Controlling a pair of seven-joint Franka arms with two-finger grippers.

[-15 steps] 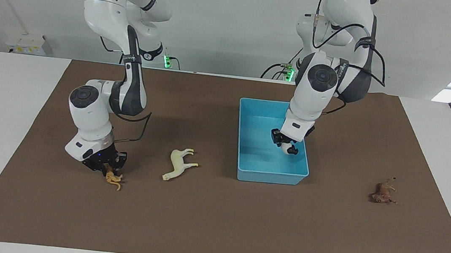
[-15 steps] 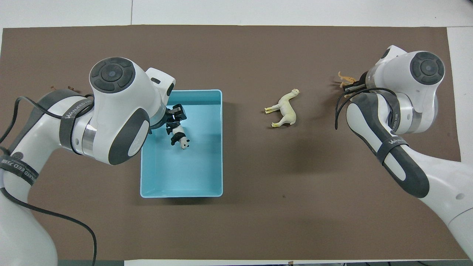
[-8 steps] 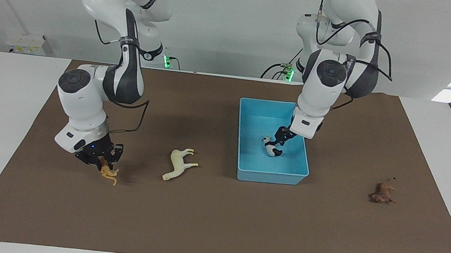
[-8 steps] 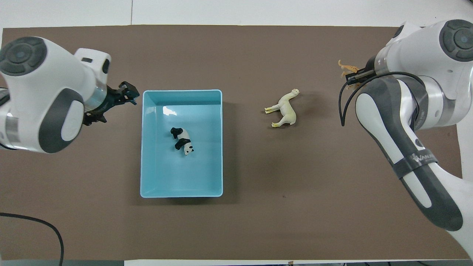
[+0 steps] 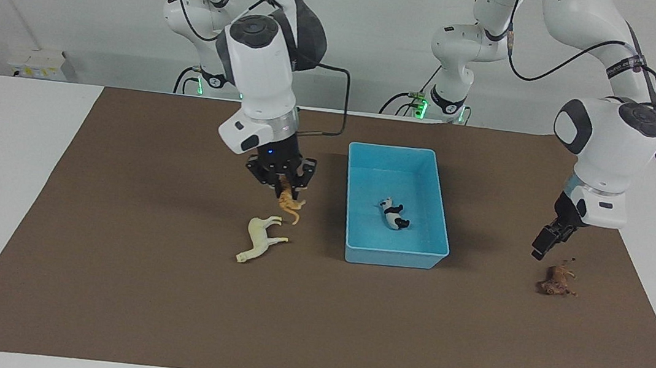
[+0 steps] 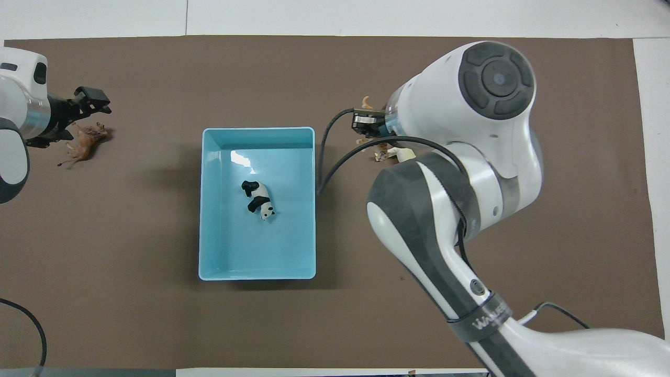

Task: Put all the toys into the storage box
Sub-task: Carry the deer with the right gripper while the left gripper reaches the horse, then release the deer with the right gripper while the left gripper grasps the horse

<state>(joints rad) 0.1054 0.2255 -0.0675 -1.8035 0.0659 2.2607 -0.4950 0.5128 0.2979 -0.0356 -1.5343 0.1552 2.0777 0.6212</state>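
With the panda (image 5: 394, 214) already lying in the storage box (image 5: 355, 212), the right claw (image 5: 284, 186), clenched on the tiger (image 5: 289, 203), must carry it over the box and let go, while the left claw (image 5: 546, 243), seemingly released, hangs over the lion (image 5: 556, 281).

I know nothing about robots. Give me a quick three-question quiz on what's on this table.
1. Multiple choice: which toy lies in the box? A tiger, B panda, C horse.
2. True or false: the right gripper holds the tiger.
3. Fill in: the left gripper hangs over the ____.

Key: 1 B, the panda. 2 True. 3 lion.
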